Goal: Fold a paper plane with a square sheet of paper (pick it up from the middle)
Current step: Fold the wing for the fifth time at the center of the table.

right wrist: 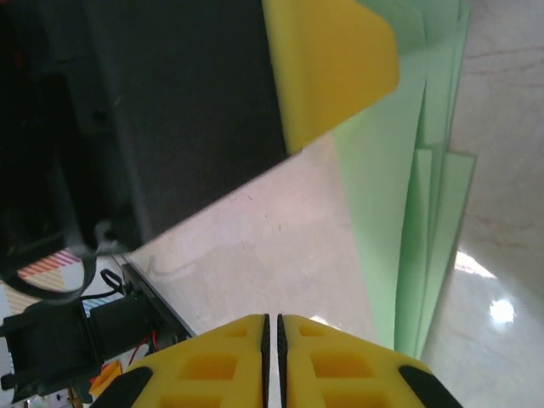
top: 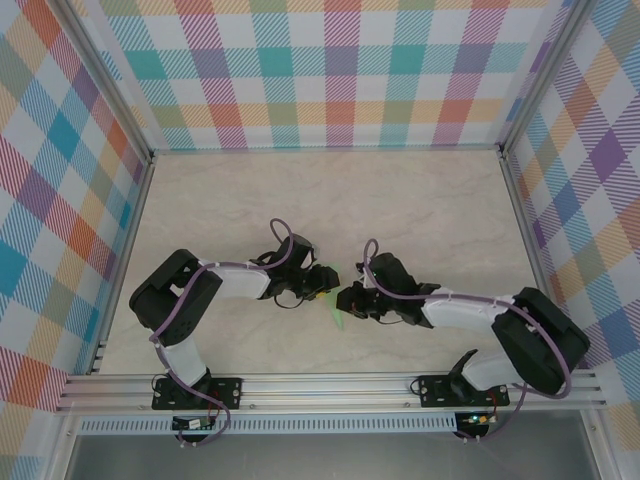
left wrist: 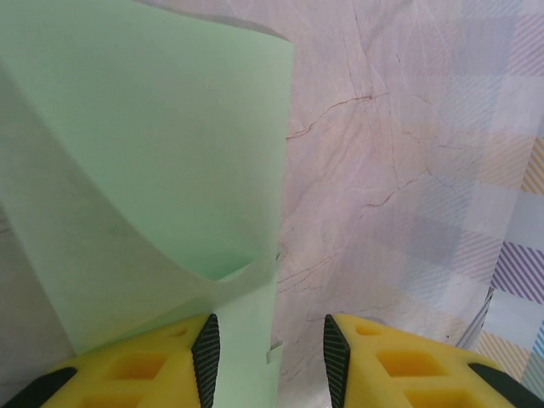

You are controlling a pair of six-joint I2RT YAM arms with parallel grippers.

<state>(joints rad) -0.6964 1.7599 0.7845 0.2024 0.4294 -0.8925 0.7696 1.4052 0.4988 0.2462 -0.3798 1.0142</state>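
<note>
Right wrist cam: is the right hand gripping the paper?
No. The right hand is closed with nothing in it, and the green paper lies off to one side of it.

Left claw (top: 318,283) and right claw (top: 347,300) block centre; far table (top: 400,200) open.

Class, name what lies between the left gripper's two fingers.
In the left wrist view, a strip of the green paper sits in the left gripper's open gap, beside one pad; the rest shows bare table.
</note>
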